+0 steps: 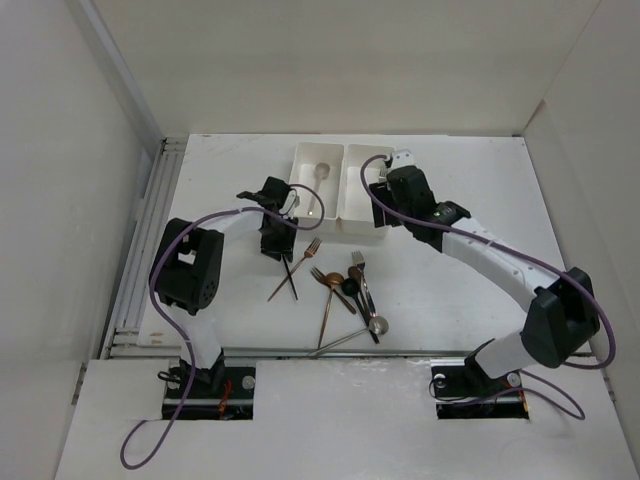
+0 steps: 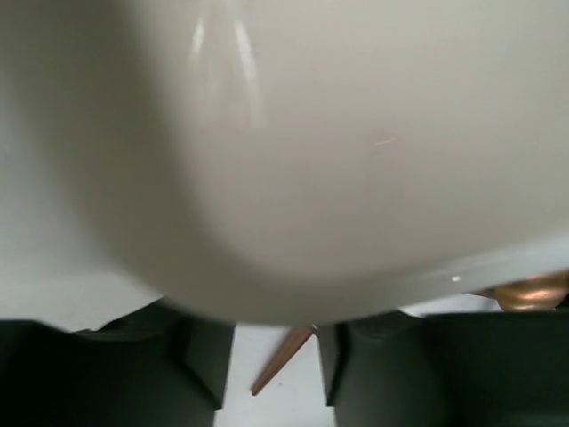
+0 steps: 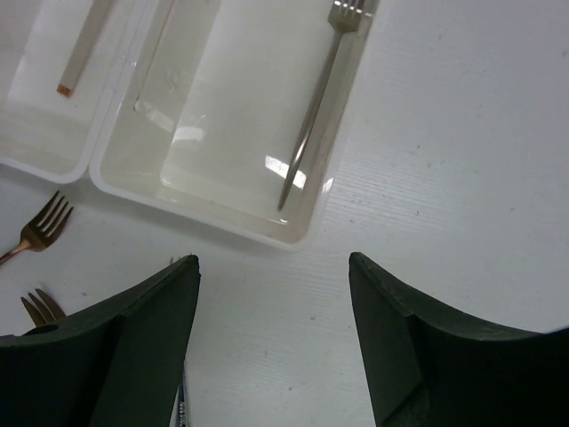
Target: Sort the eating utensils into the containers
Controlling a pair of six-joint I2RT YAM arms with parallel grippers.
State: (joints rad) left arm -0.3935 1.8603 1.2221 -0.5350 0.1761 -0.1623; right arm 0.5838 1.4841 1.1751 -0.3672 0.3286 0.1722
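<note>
Two white bins stand side by side at the back, the left bin (image 1: 303, 190) and the right bin (image 1: 352, 205). The left bin holds a pale-handled spoon (image 1: 320, 178). The right bin (image 3: 293, 233) holds a silver fork (image 3: 311, 133). Several copper, black and silver utensils (image 1: 348, 292) lie piled on the table in front. A copper fork (image 1: 300, 260) crosses a black one by my left gripper (image 1: 272, 243). That gripper (image 2: 276, 342) is closing, pressed close to a bin wall (image 2: 311, 178), with a copper handle (image 2: 289, 351) on the table between its fingers. My right gripper (image 3: 273, 262) is wide open and empty, just in front of the right bin's near right corner.
White walls enclose the table on three sides. A rail runs along the left edge (image 1: 150, 240). Two copper fork heads (image 3: 40, 227) lie left of my right gripper. A copper piece (image 2: 533, 289) shows at the right edge of the left wrist view.
</note>
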